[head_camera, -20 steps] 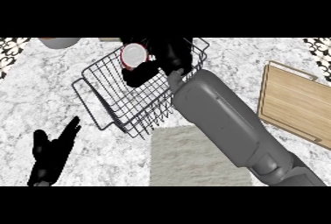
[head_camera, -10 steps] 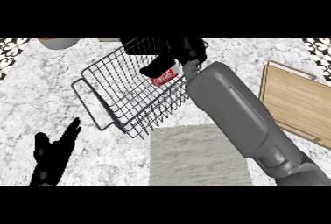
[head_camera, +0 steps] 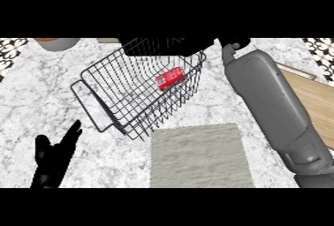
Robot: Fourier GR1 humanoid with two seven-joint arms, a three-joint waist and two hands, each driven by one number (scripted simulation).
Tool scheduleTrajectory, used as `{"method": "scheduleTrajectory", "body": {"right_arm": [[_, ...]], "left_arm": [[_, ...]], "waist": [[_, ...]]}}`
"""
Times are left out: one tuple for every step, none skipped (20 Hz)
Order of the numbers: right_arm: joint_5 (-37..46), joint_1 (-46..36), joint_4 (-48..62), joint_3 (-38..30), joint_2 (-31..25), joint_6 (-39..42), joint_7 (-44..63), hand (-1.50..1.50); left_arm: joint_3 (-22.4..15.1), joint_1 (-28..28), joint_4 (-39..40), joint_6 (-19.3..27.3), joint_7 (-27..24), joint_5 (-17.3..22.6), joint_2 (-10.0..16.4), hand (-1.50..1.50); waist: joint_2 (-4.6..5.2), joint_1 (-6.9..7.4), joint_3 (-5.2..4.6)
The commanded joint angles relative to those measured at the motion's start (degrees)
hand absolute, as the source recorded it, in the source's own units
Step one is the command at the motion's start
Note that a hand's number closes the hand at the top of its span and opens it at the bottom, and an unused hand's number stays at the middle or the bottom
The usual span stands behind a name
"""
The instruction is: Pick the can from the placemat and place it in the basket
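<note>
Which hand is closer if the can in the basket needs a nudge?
Right: the right hand is at the basket's far rim, near the can; the left hand rests open, lower left.

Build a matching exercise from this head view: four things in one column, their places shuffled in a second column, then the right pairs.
Things
1. can
2. placemat
3. left hand
4. wooden board

Places
A. at the view's right edge, partly behind the forearm
B. inside the basket
C. at the view's lower left, open and resting
D. on the counter just below the basket in the view, with nothing on it

Pairs: 1-B, 2-D, 3-C, 4-A
</note>
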Motion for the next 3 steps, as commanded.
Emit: {"method": "scheduleTrajectory", "body": {"right_arm": [[-2.63,2.56,-1.7,-4.75,-6.29,3.87,-0.54,-1.5],[-1.28,-0.22,0.36,-4.7,-4.93,2.87,0.68,-1.5],[-3.94,2.6,0.13,-7.05,-7.91,5.17,-1.8,-1.5]], "left_arm": [[-1.02,1.48,1.99,1.32,2.52,-0.95,-1.66,0.0],[1.71,-0.36,4.12,-0.69,2.14,0.33,0.83,0.0],[0.18,4.28,2.75,-0.94,-0.43,0.44,-0.73,0.0]], "waist": [[0.29,-0.36,-0.69],[0.42,0.09,-0.73],[0.4,0.14,-0.71]]}}
